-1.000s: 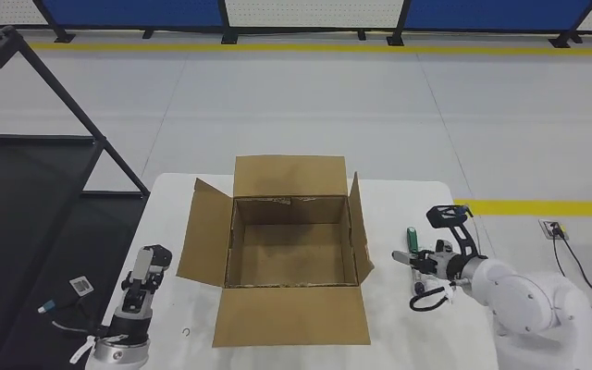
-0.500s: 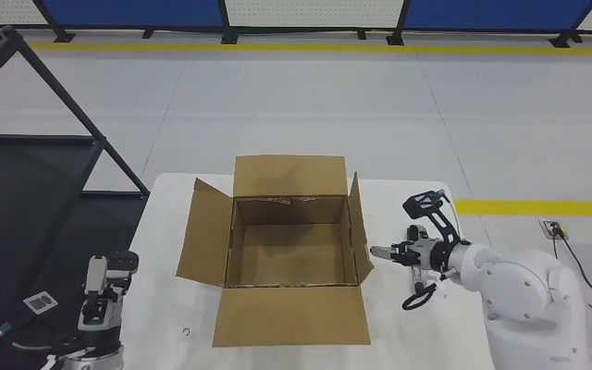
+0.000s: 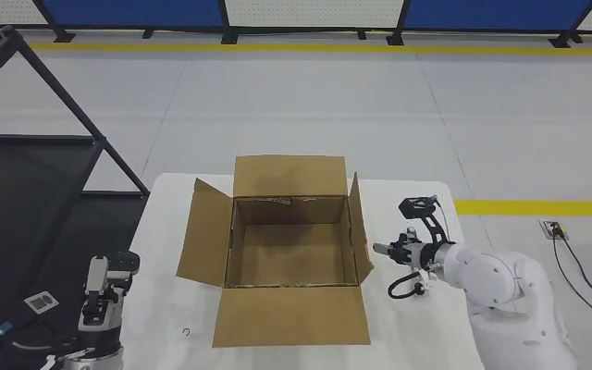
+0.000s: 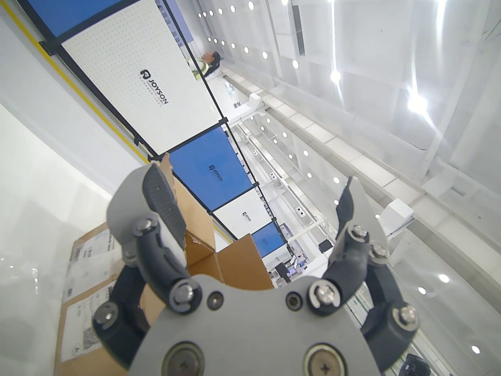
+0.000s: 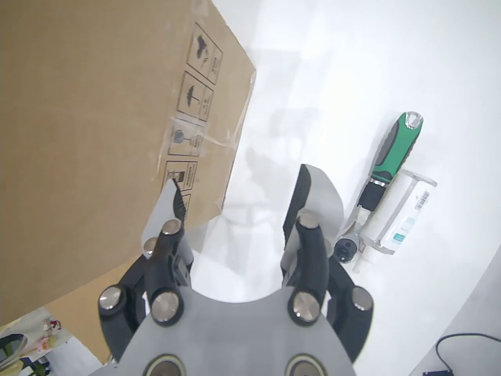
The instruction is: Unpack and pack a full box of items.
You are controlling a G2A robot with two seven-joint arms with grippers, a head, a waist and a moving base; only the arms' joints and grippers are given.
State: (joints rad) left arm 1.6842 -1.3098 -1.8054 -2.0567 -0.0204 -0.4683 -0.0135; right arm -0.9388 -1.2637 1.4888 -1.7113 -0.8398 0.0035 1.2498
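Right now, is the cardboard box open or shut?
Open. In the top view all four flaps of the box are turned back from the opening, and its bare cardboard floor shows, with nothing inside.

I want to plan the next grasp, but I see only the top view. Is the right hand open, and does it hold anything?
Observer: The right hand is open and empty, beside the outer wall of the cardboard box.
Operator: Are there items near it?
Observer: Yes, a green-handled ratchet wrench lies on the white table, with a white labelled cylinder against it.
Operator: And the left hand?
Observer: The left hand is open and empty, pointing up toward the ceiling.
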